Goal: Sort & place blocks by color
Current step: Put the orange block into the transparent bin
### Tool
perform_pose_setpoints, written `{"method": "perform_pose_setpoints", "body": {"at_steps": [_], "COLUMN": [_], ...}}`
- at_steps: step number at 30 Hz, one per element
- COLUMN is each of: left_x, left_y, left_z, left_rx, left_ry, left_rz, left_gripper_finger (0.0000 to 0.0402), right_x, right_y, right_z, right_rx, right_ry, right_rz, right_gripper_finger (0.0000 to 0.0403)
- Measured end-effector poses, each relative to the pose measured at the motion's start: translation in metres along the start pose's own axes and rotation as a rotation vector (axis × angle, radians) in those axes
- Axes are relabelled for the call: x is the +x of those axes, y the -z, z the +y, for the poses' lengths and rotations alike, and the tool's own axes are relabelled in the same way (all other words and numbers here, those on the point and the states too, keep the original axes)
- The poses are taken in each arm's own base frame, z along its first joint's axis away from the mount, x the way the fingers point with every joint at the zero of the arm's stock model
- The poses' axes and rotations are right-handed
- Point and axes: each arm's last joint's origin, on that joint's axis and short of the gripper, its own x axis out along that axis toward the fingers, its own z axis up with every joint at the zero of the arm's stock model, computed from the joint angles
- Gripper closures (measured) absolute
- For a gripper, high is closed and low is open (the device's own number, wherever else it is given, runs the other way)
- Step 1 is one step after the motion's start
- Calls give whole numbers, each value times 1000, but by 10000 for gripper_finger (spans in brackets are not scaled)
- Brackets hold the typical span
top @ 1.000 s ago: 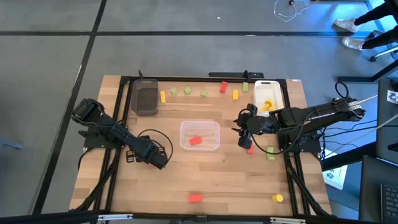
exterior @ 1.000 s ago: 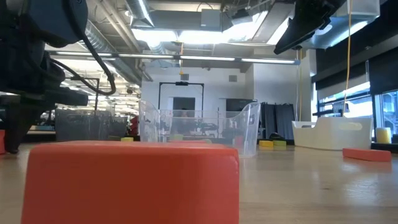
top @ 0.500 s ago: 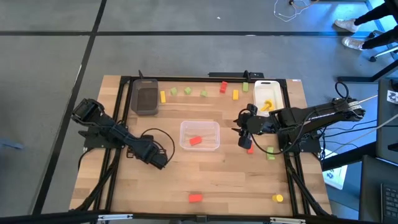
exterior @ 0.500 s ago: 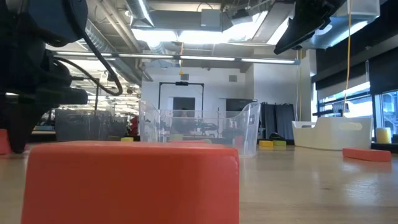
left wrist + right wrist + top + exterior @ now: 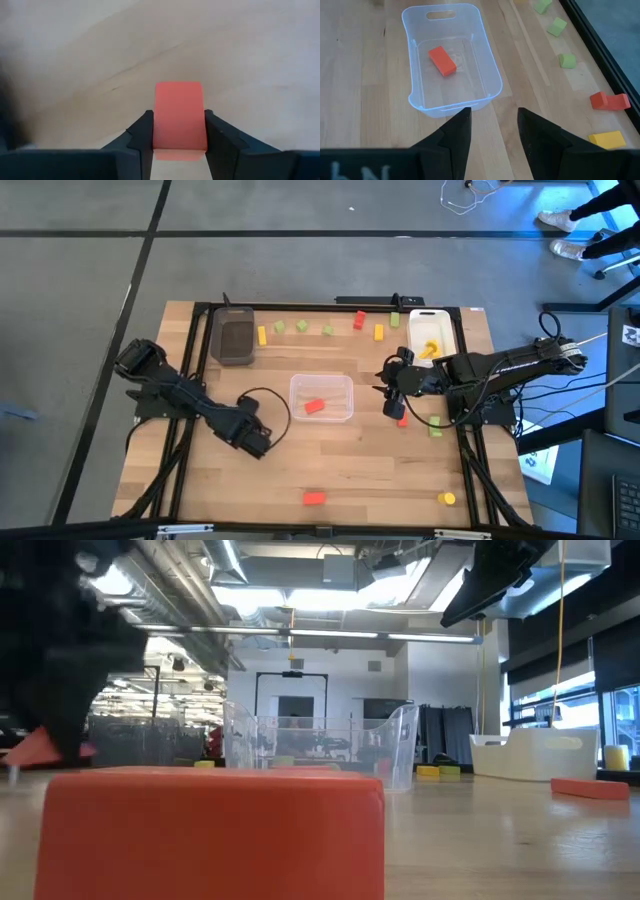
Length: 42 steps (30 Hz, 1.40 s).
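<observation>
High view: the left gripper (image 5: 254,442) is seen over the tabletop (image 5: 350,470) toward its left edge, just left of the clear tray (image 5: 321,398). In the left wrist view a red block (image 5: 179,117) is clamped between the two dark fingers (image 5: 142,135), touching both, with bare wood beyond it. Near the far left corner a dark grey tray (image 5: 234,337) is set, and a row of blocks is spread along the far edge: a yellow block (image 5: 262,335), three light green blocks (image 5: 279,327), a red piece (image 5: 359,319) and another yellow block (image 5: 379,332). One red block (image 5: 315,406) is lying inside the clear tray at the middle of the tabletop. Another red block (image 5: 314,498) is lying near the near edge. The right gripper (image 5: 392,402) is held just right of the clear tray, its fingers (image 5: 454,134) parted with nothing between them in the right wrist view; a red block (image 5: 402,420) is seen just beside it, and a light green block (image 5: 435,425) lies a little farther right. A white tray (image 5: 431,336) with a yellow piece inside is set near the far right corner. A yellow block (image 5: 447,498) is lying near the near right corner.
</observation>
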Motion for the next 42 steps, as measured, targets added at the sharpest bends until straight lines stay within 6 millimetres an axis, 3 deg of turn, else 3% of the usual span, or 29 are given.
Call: {"method": "perform_pose_setpoints", "body": {"at_steps": [7, 16, 21, 27, 32, 42], "left_x": [-44, -90, -87, -62, -39, -15], "left_y": [-21, -83, -122, -158, -166, -176], "left_z": [-27, -60, -68, -77, -88, -96], "left_rx": [274, 525, 574, 565, 566, 545], "left_ry": [94, 234, 279, 318, 362, 410], "left_rz": [-97, -314, -391, -366, -309, -240], "left_gripper_finger": [276, 276, 276, 276, 275, 253], "right_x": [0, 0, 0, 0, 0, 0], "right_y": [0, 0, 0, 0, 1, 0], "right_z": [0, 0, 0, 0, 0, 0], "right_rx": [0, 0, 0, -1, -2, -2], "right_ry": [0, 0, 0, 0, 1, 2], "right_rz": [0, 0, 0, 2, 6, 6], "right_gripper_finger": [242, 242, 242, 242, 242, 242]}}
